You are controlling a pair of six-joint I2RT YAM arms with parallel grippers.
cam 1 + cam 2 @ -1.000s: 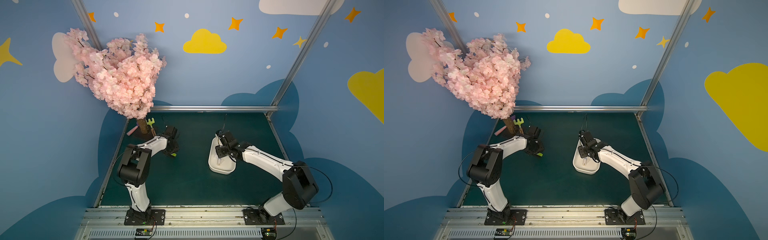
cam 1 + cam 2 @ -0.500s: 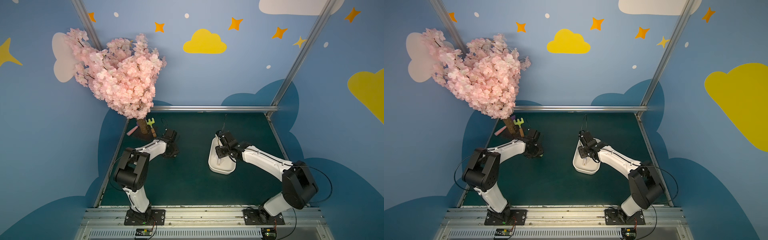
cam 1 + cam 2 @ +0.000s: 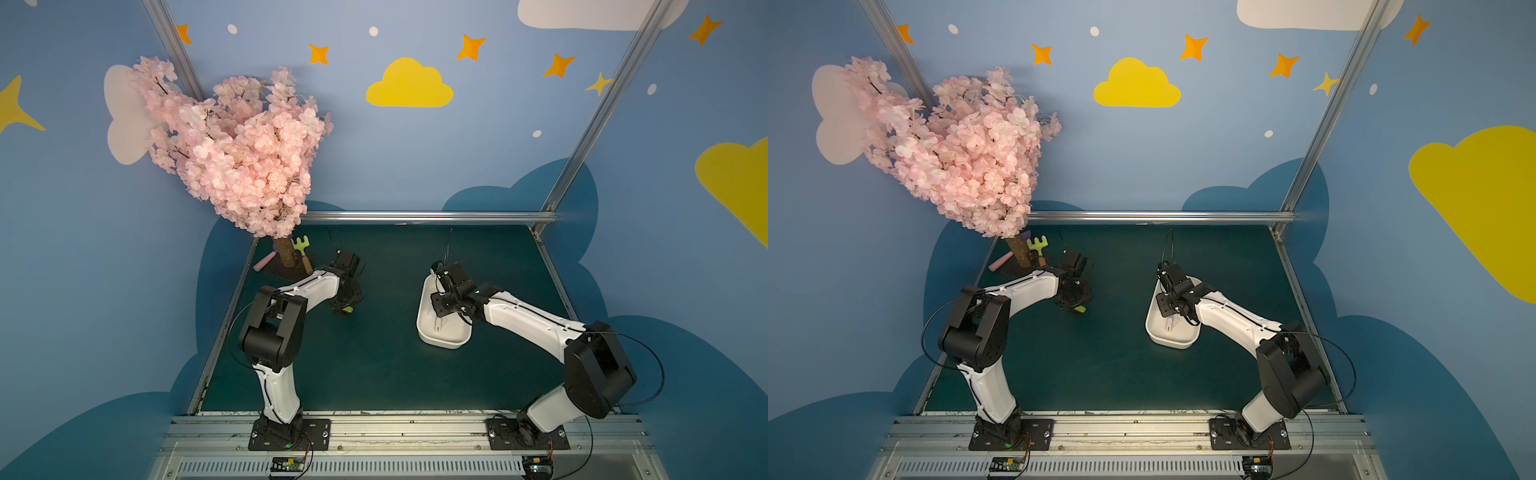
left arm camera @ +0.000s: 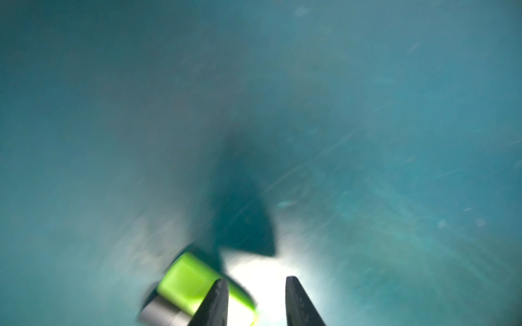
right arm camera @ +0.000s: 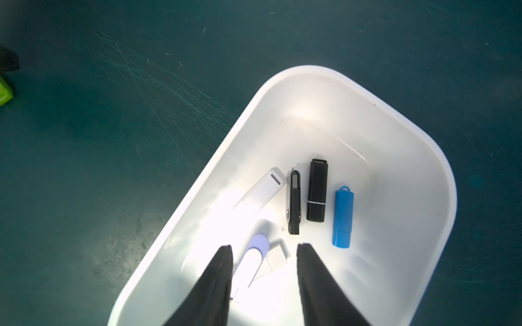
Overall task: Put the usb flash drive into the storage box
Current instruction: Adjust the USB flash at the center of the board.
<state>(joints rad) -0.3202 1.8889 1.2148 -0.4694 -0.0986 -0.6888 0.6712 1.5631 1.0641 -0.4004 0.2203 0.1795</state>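
Note:
A lime-green usb flash drive [image 3: 348,309] [image 3: 1080,309] with a silver plug lies on the green mat at the left. My left gripper [image 4: 254,282] is low over it and open. The drive [image 4: 189,279] lies under one finger, partly hidden by it, and its green end reaches into the gap between the jaws. This view is blurred. The white storage box [image 3: 440,343] [image 3: 1173,343] sits right of centre. My right gripper [image 5: 264,247] hangs open above the box's [image 5: 310,70] inside. Several drives lie there, among them a blue one [image 5: 343,217] and a white-and-lavender one [image 5: 251,262] under the jaws.
A pink blossom tree [image 3: 241,158] stands at the back left corner. A green toy rake [image 3: 301,245] and a pink stick [image 3: 264,262] lie by its trunk, close behind my left wrist. A metal rail [image 3: 415,216] runs along the mat's back edge.
My left wrist moved over the green drive, hiding it half a second ago; it shows again at the same spot. The left jaws opened slightly. The right arm stayed still.

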